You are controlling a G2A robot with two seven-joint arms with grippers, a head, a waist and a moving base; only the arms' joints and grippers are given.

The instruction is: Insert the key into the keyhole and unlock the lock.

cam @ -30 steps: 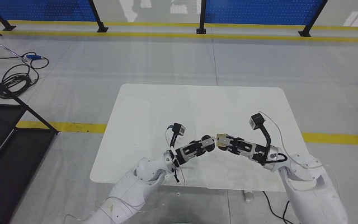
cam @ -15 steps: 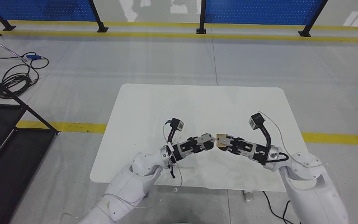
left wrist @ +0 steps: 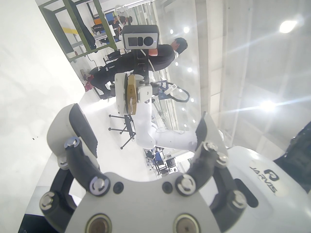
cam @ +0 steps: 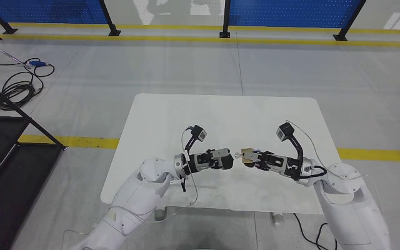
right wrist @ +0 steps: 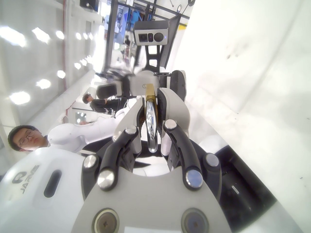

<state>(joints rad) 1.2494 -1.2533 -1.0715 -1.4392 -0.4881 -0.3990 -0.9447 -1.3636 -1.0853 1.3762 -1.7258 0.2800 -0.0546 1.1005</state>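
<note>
A: Presently, which surface is recorded?
B: One white table, set on a grey floor; blue barriers are noted behind.
A: Counts?
B: One brass lock is clamped in the right gripper above the table. The left gripper is spread wide, just beside the lock and apart from it.

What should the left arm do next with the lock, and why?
Probably ease the left gripper forward to the small silver piece, likely the key, sticking out of the brass lock, then close on it to turn. That gripper is open, empty and apart from the lock, which the right gripper clamps facing it.
</note>
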